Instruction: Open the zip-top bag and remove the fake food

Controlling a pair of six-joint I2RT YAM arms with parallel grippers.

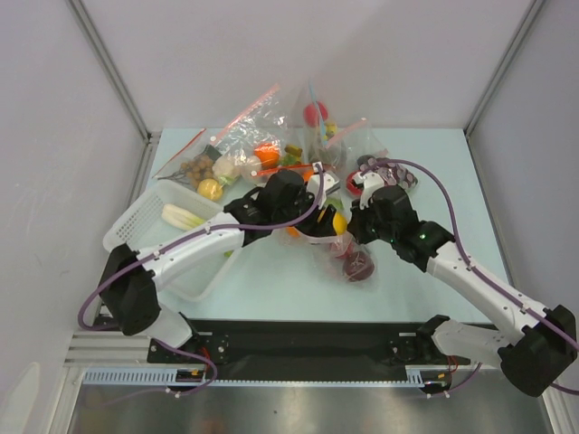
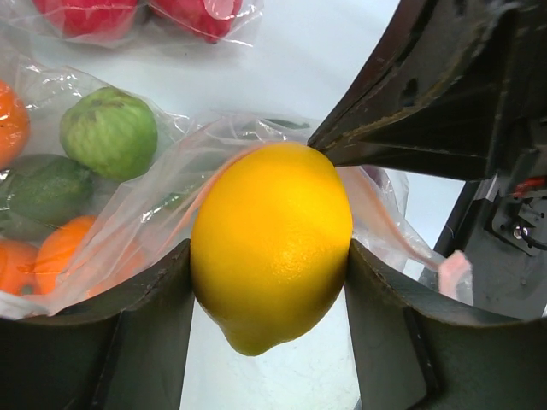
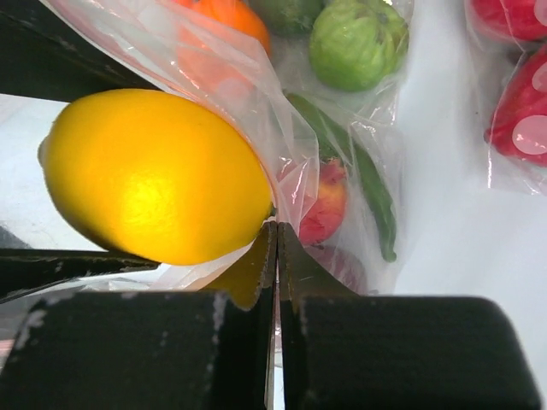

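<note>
LEMON AT THE MOUTH: The yellow lemon (image 2: 272, 243) sits squeezed between the two fingers (image 2: 145, 342) of my left gripper (image 2: 267, 256). The jaws are parted just the lemon's width, right at the mouth of the zip-top bag (image 2: 128, 231). Clear film and the bag's pale pink strip (image 2: 380, 213) crumple against the lemon's far side. My right gripper (image 3: 275, 237) is closed tight, its fingers pressed together on a fold of the bag's plastic just beside the lemon.

The bag itself lies on the pale table (image 1: 271, 276), between my two grippers. Inside the bag are a light green round fruit (image 2: 109, 132), oranges (image 2: 64, 248), a dark green piece (image 2: 43, 188), a long green pod (image 3: 376, 196) and a red-and-yellow fruit (image 3: 326, 205). A dark red apple (image 1: 359, 265) shows at the bag's near end in the top view.

Beyond the bag, smaller clear bags (image 3: 500, 34) hold red pieces (image 3: 521, 111). Left of the bag stands a white basket (image 1: 127, 221) with a pale long piece (image 1: 181, 217) lying in it.
</note>
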